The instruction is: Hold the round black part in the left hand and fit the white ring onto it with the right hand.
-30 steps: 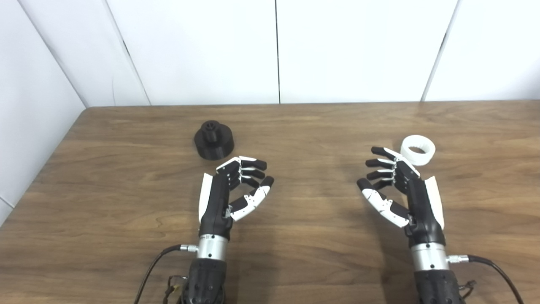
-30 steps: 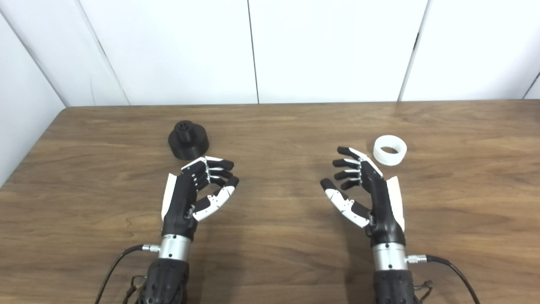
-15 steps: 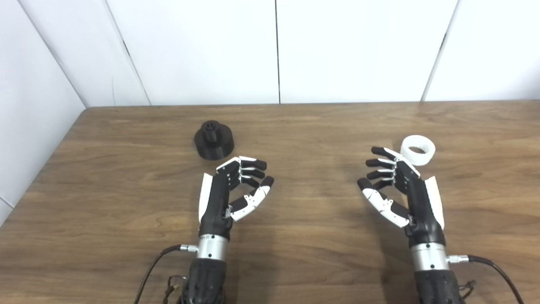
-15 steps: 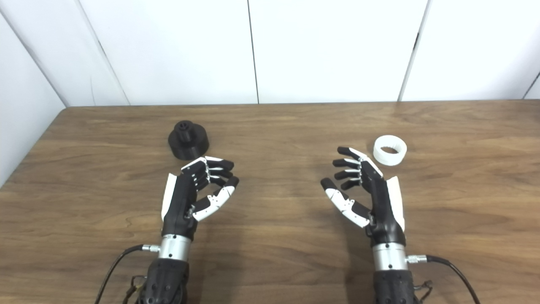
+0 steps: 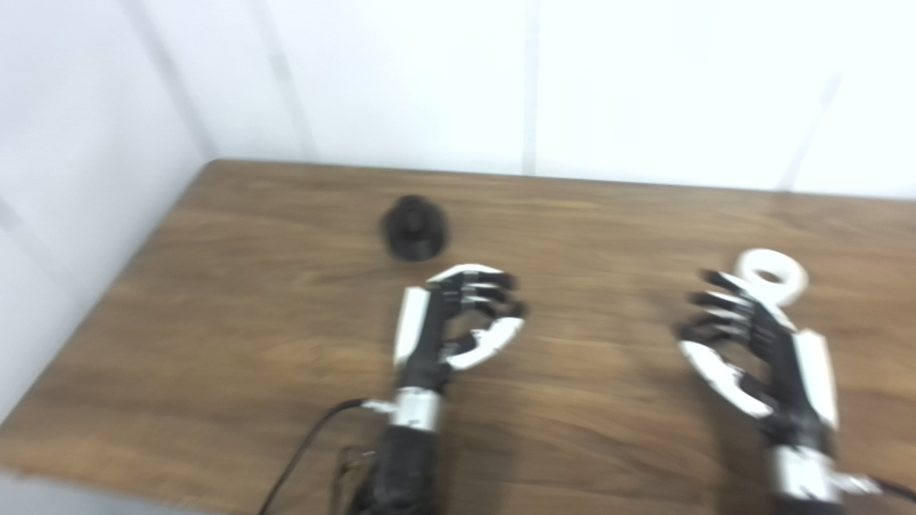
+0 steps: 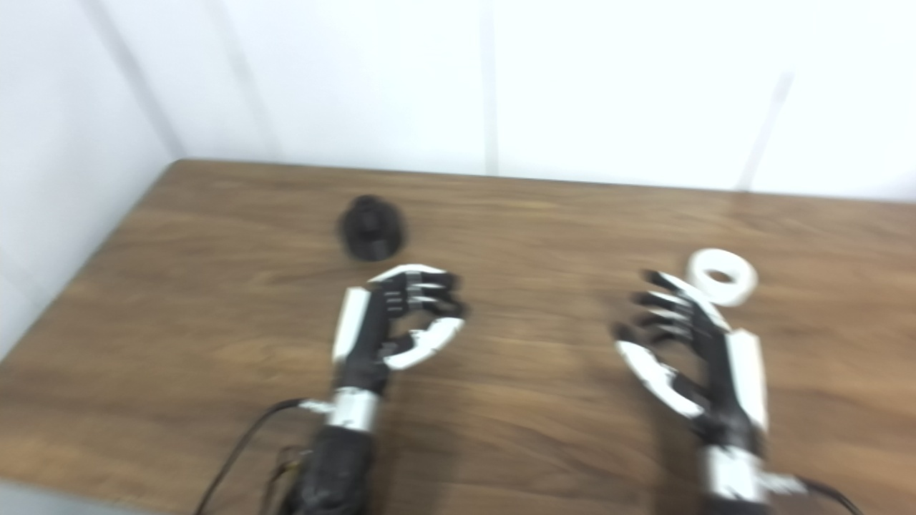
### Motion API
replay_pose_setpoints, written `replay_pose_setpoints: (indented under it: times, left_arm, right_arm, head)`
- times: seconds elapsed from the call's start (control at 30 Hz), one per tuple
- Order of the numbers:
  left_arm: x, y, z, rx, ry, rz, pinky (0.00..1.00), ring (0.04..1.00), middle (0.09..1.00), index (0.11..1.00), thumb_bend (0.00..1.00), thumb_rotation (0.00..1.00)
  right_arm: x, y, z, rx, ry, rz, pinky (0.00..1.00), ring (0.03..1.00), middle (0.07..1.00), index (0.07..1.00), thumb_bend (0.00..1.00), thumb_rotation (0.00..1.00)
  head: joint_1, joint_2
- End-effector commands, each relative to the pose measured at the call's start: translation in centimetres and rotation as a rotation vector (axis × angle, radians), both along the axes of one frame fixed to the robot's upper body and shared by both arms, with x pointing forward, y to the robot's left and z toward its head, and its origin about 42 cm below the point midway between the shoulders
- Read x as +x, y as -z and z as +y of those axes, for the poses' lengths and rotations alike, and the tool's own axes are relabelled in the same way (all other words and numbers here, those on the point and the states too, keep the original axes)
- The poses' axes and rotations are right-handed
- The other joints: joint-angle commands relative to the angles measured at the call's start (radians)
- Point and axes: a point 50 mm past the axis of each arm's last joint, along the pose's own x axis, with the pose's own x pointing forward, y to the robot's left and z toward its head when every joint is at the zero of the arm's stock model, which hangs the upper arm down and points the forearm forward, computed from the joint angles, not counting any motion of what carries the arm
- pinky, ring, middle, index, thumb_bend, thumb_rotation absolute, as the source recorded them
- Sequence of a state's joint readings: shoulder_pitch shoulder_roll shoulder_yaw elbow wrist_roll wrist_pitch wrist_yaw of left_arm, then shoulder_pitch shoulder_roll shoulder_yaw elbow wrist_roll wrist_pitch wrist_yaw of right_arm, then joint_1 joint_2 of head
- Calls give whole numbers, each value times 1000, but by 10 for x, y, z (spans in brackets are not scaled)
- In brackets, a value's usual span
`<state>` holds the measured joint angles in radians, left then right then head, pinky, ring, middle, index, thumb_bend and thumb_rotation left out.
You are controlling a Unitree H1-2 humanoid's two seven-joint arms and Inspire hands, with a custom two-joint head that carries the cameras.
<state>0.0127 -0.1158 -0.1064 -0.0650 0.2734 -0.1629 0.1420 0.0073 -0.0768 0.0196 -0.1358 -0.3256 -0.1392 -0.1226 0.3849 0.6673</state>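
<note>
Both views are blurred. The round black part [image 5: 414, 227] sits on the wooden table [image 5: 215, 300] at the back left. My left hand [image 5: 458, 322] hovers just in front and to the right of it, fingers curled but apart, holding nothing. The white ring [image 5: 773, 275] lies flat at the right. My right hand [image 5: 751, 350] is just in front and to the left of the ring, fingers spread and empty; its fingertips come close to the ring, apart from it as far as I can tell.
White wall panels [image 5: 429, 79] stand behind and left of the table. The table's near edge [image 5: 86, 490] shows at the bottom left. A black cable [image 5: 300, 458] trails from my left wrist.
The whole picture has shifted to the right and blurred, so the camera has moved. The hands, the black part and the ring keep the same places relative to each other.
</note>
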Motion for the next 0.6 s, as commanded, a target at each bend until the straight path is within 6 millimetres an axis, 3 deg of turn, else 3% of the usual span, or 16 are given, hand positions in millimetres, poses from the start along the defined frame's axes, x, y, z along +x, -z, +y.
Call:
replay_pose_setpoints:
  times: [0.0,0.43,0.57]
  left_arm:
    - [10,-15,-8,-3,2,-93,473,573,635,497,501,72]
    - [11,-20,-2,21,-25,-113,467,567,638,498,501,74]
    - [11,-30,9,70,-44,-111,531,633,688,498,500,77]
  right_arm:
    - [3,-7,-2,13,-15,-52,472,586,688,788,568,416]
    - [4,-6,-7,14,-14,-43,492,600,681,775,593,406]
    - [4,-6,-7,11,-13,-42,489,594,679,773,598,420]
  head:
    - [3,1]
    - [-3,-3]
    - [-5,-3]
